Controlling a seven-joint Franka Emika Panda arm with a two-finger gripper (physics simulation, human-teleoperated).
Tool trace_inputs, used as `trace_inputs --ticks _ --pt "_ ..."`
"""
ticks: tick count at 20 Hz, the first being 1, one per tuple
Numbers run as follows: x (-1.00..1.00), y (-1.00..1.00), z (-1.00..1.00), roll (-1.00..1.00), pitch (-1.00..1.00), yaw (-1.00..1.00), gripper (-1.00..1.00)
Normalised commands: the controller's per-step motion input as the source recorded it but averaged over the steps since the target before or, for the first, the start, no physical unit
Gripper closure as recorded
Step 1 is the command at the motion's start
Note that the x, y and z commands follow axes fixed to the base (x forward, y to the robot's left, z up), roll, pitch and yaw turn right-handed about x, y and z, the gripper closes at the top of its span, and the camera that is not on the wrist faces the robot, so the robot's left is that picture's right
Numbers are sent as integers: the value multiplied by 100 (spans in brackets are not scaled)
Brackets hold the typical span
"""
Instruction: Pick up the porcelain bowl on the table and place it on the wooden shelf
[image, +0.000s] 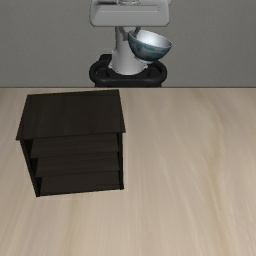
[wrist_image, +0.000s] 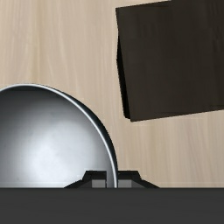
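Note:
The porcelain bowl (image: 150, 43) is a bowl, blue-teal outside and shiny grey-silver inside, held tilted in the air just in front of the robot's base, well above the table. In the wrist view the bowl (wrist_image: 52, 140) looms large right at my gripper (wrist_image: 103, 181), whose fingers pinch its rim, so the gripper is shut on it. The dark wooden shelf (image: 74, 140) stands on the table toward the exterior view's left, its flat top bare and its open tiers facing forward. From the wrist, the shelf's top (wrist_image: 175, 57) lies beyond the bowl's rim.
The light wooden table (image: 190, 170) spreads wide to the exterior view's right of the shelf and in front of it. The robot's black base (image: 128, 72) sits at the table's far edge, against a grey wall.

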Motion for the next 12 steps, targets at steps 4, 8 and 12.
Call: trace_inputs --ticks 4,8,12 --pt "0 -100 0 0 0 0 100" --pt "0 -100 0 0 0 0 100" --pt "25 -75 0 0 0 0 100"
